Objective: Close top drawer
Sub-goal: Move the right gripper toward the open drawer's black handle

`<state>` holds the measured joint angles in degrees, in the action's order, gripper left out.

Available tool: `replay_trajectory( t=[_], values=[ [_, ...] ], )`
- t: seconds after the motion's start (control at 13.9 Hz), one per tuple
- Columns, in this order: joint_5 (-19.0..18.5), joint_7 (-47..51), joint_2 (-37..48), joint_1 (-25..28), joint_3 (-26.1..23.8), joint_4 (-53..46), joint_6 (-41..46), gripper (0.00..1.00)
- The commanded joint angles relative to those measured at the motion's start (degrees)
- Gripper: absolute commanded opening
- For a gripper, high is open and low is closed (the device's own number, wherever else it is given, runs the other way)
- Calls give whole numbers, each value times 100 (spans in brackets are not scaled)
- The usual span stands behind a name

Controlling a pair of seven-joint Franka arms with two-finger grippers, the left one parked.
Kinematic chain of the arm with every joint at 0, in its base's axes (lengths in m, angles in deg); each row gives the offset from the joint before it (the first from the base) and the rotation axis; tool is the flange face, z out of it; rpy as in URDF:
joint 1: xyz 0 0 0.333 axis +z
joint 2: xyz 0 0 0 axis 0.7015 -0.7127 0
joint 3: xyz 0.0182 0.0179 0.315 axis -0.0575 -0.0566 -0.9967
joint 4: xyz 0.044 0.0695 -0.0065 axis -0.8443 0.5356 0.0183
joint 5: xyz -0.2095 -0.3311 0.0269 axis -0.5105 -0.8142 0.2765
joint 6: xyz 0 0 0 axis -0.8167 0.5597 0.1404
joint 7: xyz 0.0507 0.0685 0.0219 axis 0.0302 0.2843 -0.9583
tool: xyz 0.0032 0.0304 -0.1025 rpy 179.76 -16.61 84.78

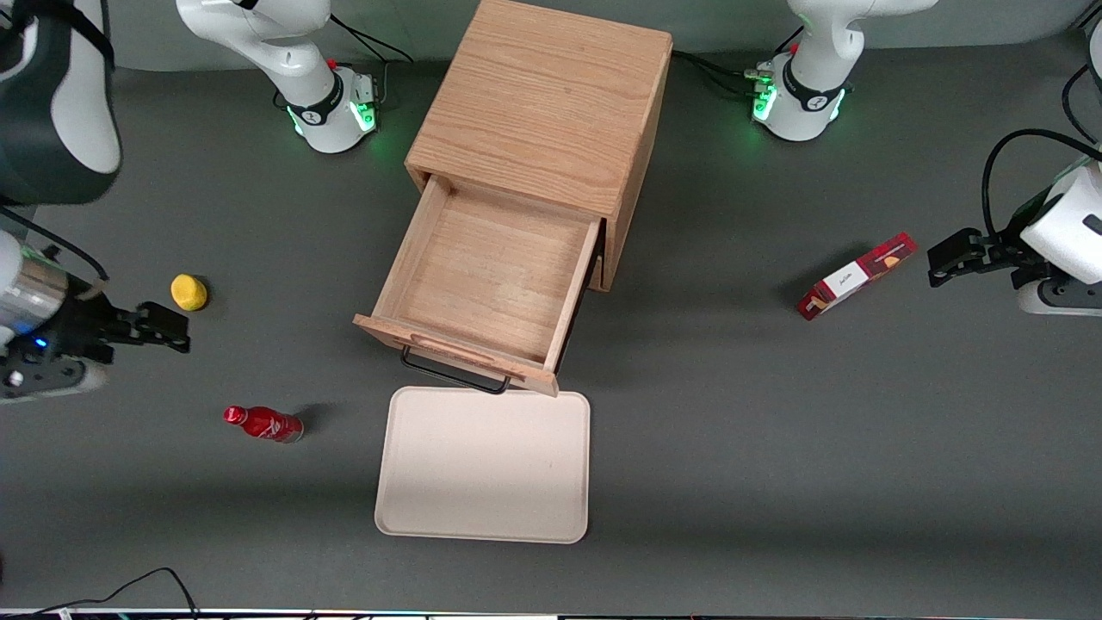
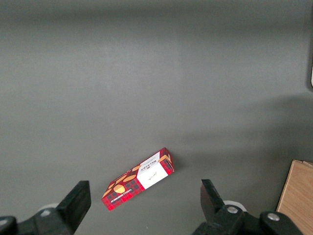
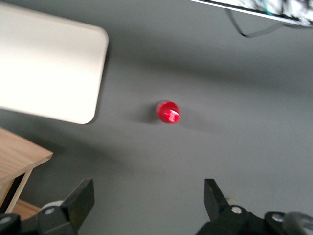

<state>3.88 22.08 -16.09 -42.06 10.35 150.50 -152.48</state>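
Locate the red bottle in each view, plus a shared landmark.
Front view: red bottle stands on the table, nearer the camera than the open gripper, beside the tray.
Right wrist view: red bottle seen cap-on, ahead of the gripper.
Left wrist view: not in it.
Shared landmark: the tray.

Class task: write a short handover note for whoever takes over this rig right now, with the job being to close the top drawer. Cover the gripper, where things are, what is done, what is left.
Gripper: open, holding nothing, at the working arm's end of the table, well clear of the cabinet, between the yellow object and the red bottle.
Top drawer: pulled far out, nothing inside it, its black handle just above the edge of the beige tray.
Done: nothing yet; the drawer is untouched.
Left: bring the gripper to the drawer front and push it fully in.
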Motion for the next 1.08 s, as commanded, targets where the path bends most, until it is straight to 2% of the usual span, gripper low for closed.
replay_trajectory(
  t=[0.0,0.14,0.36,0.65,0.79,1.01],
  values=[
    [-79,-655,-775,-309,-759,-998,274,100],
    [-123,-996,-1152,-476,-1321,-1262,265,100],
    [-175,-1638,-1697,-434,-1736,-1736,430,100],
    [-597,-1948,-2339,-451,-2667,-2010,248,100],
    [-606,-1939,-2569,-512,-3027,-2019,-50,100],
    [-598,-1921,-2701,-521,-3248,-2019,-140,100]
  ],
)
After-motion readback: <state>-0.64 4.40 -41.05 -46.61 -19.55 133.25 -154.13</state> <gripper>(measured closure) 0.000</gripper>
